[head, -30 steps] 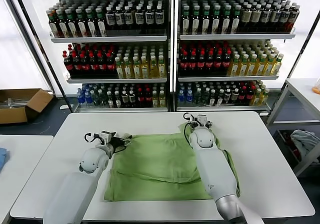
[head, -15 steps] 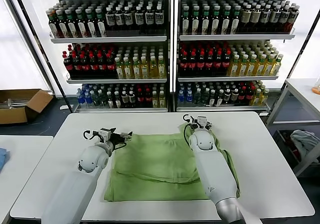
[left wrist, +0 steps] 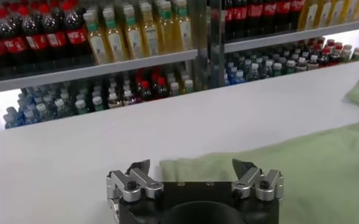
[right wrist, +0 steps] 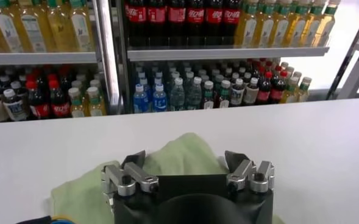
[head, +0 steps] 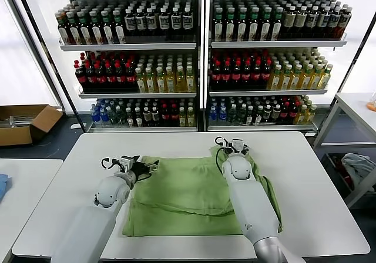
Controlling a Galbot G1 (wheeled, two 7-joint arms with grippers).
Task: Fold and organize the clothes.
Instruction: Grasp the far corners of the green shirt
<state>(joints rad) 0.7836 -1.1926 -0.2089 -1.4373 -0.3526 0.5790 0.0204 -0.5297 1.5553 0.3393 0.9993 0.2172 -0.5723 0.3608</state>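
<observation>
The left gripper (head: 148,167) stands with its fingers spread wide and holds nothing; it is low at the far left corner of the green shirt (head: 188,195), and whether a fingertip touches the fabric I cannot tell. The right gripper (head: 230,142) is also spread wide and empty; it is over the bunched far right corner of the shirt.

The shirt lies on the white table (head: 317,175), in its middle, partly folded, with a fold line running across it.

The left wrist view shows the two fingers (left wrist: 136,176) apart, with the shirt's edge (left wrist: 325,164) under and between them; the head view does not show this gap so clearly. The right wrist view shows a raised lump of green fabric (right wrist: 182,152) between that gripper's fingers (right wrist: 243,170); in the head view the arm hides most of this. Only the head view shows the cardboard box (head: 23,122) on the floor at the left.

Behind the table stand shelves of bottles (head: 200,63); red labels with white script show on the dark bottles (right wrist: 173,12), but I cannot read them.
</observation>
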